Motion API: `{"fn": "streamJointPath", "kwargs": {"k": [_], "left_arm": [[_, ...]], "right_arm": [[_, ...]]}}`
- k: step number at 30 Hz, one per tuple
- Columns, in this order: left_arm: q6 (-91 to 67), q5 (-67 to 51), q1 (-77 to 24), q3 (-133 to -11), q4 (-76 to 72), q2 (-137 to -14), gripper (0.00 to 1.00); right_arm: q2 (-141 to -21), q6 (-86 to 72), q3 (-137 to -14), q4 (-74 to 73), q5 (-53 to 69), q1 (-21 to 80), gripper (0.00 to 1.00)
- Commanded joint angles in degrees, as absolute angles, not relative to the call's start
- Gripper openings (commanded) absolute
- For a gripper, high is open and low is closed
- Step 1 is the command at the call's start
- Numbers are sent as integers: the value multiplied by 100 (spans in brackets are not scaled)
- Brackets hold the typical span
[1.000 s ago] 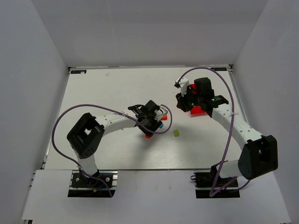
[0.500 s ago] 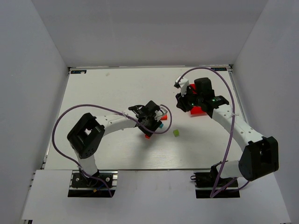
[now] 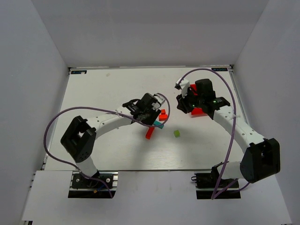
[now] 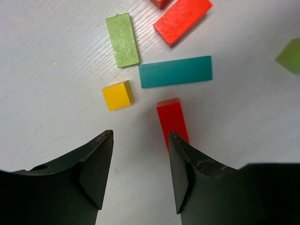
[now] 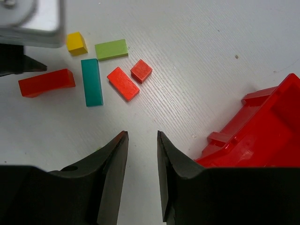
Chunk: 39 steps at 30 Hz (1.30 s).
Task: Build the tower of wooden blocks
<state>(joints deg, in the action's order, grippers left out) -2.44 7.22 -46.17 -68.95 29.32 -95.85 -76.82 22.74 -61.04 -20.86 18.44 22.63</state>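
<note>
1. Your left claw [image 4: 140, 136] hangs open and empty, just short of the teal wooden bar [image 4: 175, 71].
2. The tower's pieces lie flat, unstacked on the counter [image 4: 56, 70] around that bar: yellow wooden cube [image 4: 117, 95] and green wooden slab [image 4: 122, 40] at one end, orange wooden bar [image 4: 183, 19] beyond, red wooden bar [image 4: 171, 119] close beside.
3. Your right claw [image 5: 141, 136], narrowly parted and empty, sits well apart from the teal bar, near the red plastic bin [image 5: 262, 131].
</note>
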Motion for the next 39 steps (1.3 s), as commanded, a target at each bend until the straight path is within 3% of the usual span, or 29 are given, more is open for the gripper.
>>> {"fn": "streamJointPath", "kwargs": {"k": [1,29,39], "left_arm": [[-281,1080,-4509,-7259,2997,-9896,61],[-281,1178,-4289,-7893,3287,-10854,61],[-281,1178,-4289,-8007,3287,-11083,55]], "right_arm": [[-7471,2285,-6065,-1978,1995,2285,38],[-7356,2294,-5941,-1960,2092,2294,38],[-7321,2303,-5915,-1960,2100,2285,38]]}}
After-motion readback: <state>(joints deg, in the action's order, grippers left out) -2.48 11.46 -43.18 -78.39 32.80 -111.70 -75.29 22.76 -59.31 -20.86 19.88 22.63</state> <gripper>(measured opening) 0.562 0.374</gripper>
